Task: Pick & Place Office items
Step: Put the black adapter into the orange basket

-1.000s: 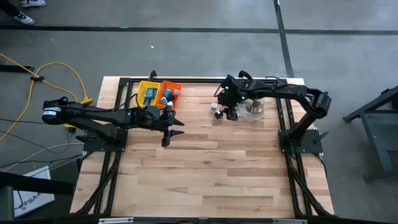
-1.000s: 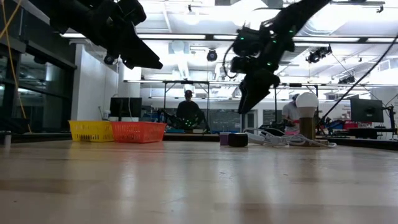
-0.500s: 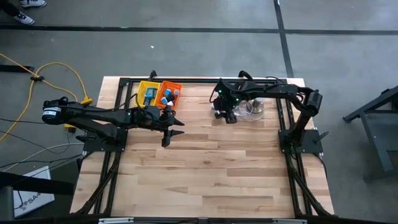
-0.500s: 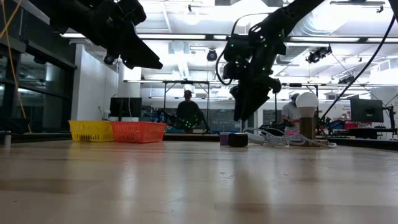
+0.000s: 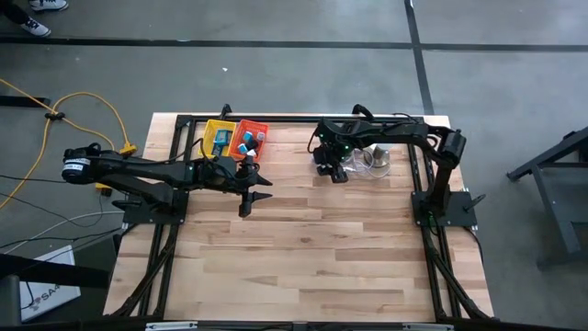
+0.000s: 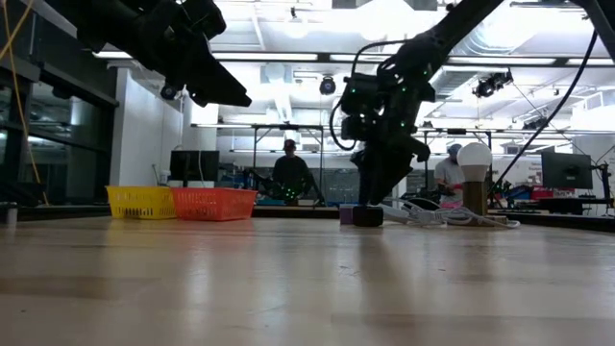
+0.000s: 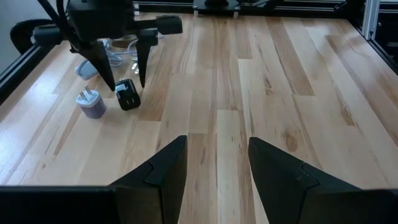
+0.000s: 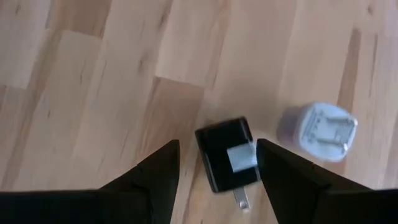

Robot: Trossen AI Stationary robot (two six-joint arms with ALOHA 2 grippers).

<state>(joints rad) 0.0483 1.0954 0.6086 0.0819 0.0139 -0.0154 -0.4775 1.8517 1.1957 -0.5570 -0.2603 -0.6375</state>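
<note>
A black plug block (image 8: 227,154) with metal prongs lies flat on the wooden table, with a pale lilac plug (image 8: 317,132) right beside it. My right gripper (image 8: 217,146) points steeply down over the black plug and is open. Its fingers stand on either side of the plug, just above the table (image 6: 370,192), and show no touch. My left gripper (image 7: 217,146) hangs open and empty above the table's left middle (image 5: 250,188). Small blue and white office items lie in a yellow basket (image 5: 219,138) and an orange basket (image 5: 250,138) at the far edge.
A white light bulb (image 6: 473,159) and a white cable (image 6: 432,213) lie just to the right of the plugs. The black frame rail (image 5: 303,118) runs along the far edge. People stand in the room beyond the table. Bare wood fills the near half.
My right gripper has come down toward the black plug and moved a little toward the table's left, rolling slightly at the wrist. Its fingers have kept the same gap. The plugs have not moved.
</note>
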